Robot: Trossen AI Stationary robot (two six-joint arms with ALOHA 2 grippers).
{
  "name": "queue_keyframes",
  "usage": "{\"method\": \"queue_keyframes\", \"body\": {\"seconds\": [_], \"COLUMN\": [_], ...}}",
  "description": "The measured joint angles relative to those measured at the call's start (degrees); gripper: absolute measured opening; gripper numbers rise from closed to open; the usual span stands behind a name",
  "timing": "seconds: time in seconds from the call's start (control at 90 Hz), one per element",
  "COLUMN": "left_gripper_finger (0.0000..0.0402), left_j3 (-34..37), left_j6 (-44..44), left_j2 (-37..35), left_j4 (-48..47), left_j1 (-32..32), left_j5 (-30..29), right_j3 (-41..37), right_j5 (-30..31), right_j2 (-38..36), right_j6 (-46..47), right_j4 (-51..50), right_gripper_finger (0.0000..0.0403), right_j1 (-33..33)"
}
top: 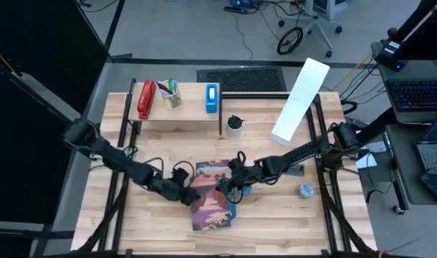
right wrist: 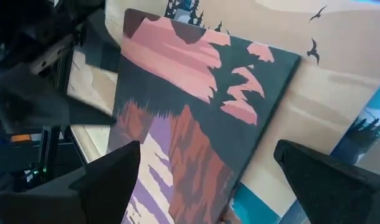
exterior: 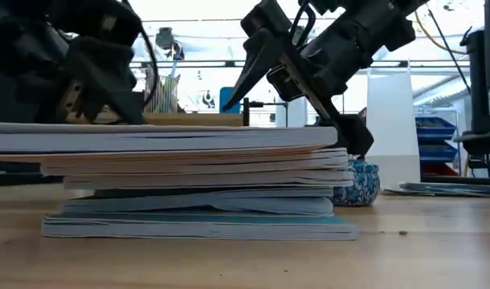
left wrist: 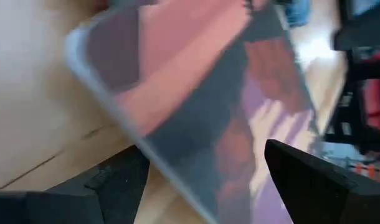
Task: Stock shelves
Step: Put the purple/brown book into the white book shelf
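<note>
- A stack of notebooks (top: 213, 197) lies at lower centre of the high view on the tabletop (top: 290, 215), long axis running top to bottom, slightly tilted.
- Left gripper (top: 184, 190) and right gripper (top: 229, 188) both straddle the top notebook (right wrist: 190, 112) with fingers spread open.
- The plank shelf (top: 179, 115) sits upper left; the white file holder (top: 299, 102) upper right.
- Risk: opposed pulls could slide the top notebook off, or drag several at once.

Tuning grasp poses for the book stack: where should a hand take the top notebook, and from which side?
Take the top notebook by an edge, coming in level from the side. It lies flat on the stack of notebooks, thin, and overhangs those beneath in the low view, leaving room under that lip. The left hand and right hand already flank it, fingers spread.
</note>
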State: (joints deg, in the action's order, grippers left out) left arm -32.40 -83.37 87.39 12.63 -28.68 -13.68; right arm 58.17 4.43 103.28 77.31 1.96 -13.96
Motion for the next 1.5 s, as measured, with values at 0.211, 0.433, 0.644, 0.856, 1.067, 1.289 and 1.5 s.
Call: {"method": "queue_keyframes", "body": {"seconds": [0.211, 0.433, 0.644, 0.856, 1.067, 1.289, 1.5], "left_gripper_finger": [0.0247, 0.0103, 0.0012, 0.0004, 0.0002, 0.0001, 0.0], "left_j3": [-0.02, 0.0, -0.07, -0.04, -0.04, -0.04, -0.04], "left_j6": [-0.28, 2.49, 4.73, 11.39, 20.73, 31.45, 39.19], "left_j2": [3.2, 3.26, 2.97, -0.25, -5.77, -12.72, -18.95], "left_j4": [3.46, 2.91, 3.03, 2.56, 1.32, 1.12, 1.15], "left_j1": [0.14, 0.28, 0.16, 0.03, 0.03, 0.06, 1.54], "left_j5": [1.52, 0.64, 0.12, -0.47, -2.16, -4.9, -7.16], "right_j3": [-0.04, -0.04, -0.1, -0.22, -0.2, -0.09, -0.04], "right_j5": [0.17, 0.15, 0.08, -0.15, 0.34, 0.48, 3.43], "right_j2": [0.0, 0.0, 0.0, -1.45, -6.51, -13.32, -19.38], "right_j6": [-0.16, -0.4, -2.1, -7.74, -16.8, -25.65, -32.28], "right_j4": [0.01, -0.04, -0.33, -0.64, -0.47, -0.84, -5.2], "right_gripper_finger": [0.0363, 0.0363, 0.0363, 0.0363, 0.0363, 0.0363, 0.0363], "right_j1": [0.03, 0.02, -0.01, -0.02, 0.53, 0.51, 0.16]}}
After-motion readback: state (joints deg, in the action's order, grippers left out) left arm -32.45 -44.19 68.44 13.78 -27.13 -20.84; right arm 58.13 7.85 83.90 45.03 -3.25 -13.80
